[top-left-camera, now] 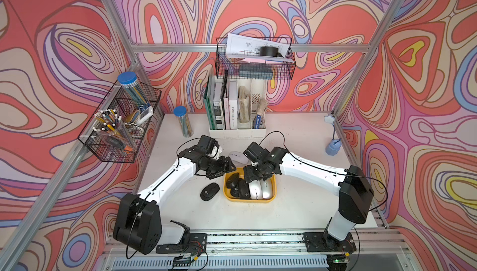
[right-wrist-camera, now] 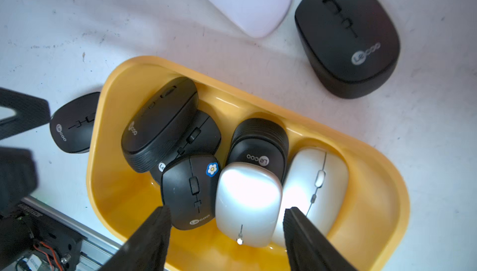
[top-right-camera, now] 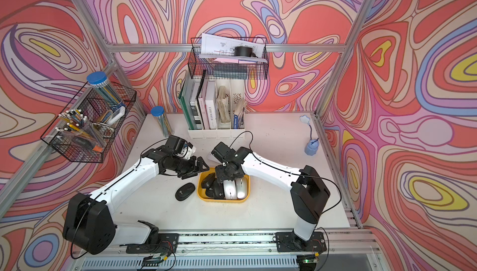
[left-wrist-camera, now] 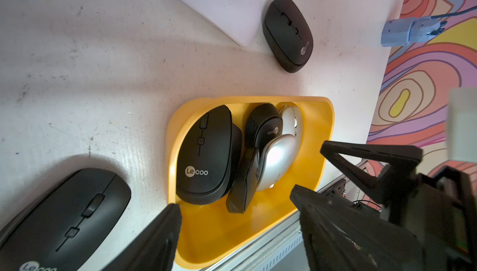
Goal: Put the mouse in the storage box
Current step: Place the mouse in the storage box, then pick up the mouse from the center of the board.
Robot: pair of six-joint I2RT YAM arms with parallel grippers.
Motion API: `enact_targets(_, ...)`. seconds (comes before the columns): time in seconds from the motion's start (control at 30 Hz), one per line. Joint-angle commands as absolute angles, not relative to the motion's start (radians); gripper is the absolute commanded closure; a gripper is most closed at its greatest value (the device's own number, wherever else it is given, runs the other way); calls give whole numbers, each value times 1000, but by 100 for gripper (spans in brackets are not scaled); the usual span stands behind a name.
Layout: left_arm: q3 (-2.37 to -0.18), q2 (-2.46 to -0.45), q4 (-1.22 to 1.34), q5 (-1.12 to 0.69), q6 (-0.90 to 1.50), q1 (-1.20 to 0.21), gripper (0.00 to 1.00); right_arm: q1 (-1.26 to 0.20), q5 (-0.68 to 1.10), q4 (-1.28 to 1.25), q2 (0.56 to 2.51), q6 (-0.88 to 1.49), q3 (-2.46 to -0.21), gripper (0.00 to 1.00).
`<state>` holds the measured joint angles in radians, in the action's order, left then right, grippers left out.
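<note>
The yellow storage box (top-left-camera: 249,200) (top-right-camera: 222,200) (left-wrist-camera: 219,231) (right-wrist-camera: 116,179) sits mid-table with several black and silver mice in it. My right gripper (top-left-camera: 254,178) (right-wrist-camera: 228,213) hangs open over the box, straddling a silver mouse (top-left-camera: 254,192) (right-wrist-camera: 247,200) that lies inside; both fingers stand clear of it. My left gripper (top-left-camera: 231,170) (left-wrist-camera: 236,202) is open and empty at the box's far left corner. On the table lie a black mouse (top-left-camera: 209,191) (left-wrist-camera: 59,218) left of the box, a pale lilac mouse (top-left-camera: 238,156) (right-wrist-camera: 245,1) behind it, and another black mouse (left-wrist-camera: 287,33) (right-wrist-camera: 347,34), hidden under my right arm in both top views.
A white file holder (top-left-camera: 236,109) with books stands at the back, a wire basket (top-left-camera: 254,58) above it. Another wire basket (top-left-camera: 121,125) hangs at the left. A blue-lidded jar (top-left-camera: 183,122) and a small blue lamp (top-left-camera: 333,148) stand on the table.
</note>
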<state>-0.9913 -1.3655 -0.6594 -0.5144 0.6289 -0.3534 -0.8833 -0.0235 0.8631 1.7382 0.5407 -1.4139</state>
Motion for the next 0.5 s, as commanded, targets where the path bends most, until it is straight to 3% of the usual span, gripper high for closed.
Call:
enact_targets(0.0,-1031,-1356,-697,-479,636,-343,21,-888,-104,885,1800,400,-1496,25)
enact_targets(0.23,-1029,-1345,-751,-442,783,-239,25,-831,-88,893,1973,142,-1702,20)
enact_targets(0.47,-1004,-1331,-726,-474,807,-187,24,-708,81,889,2151,-23,-1902,18)
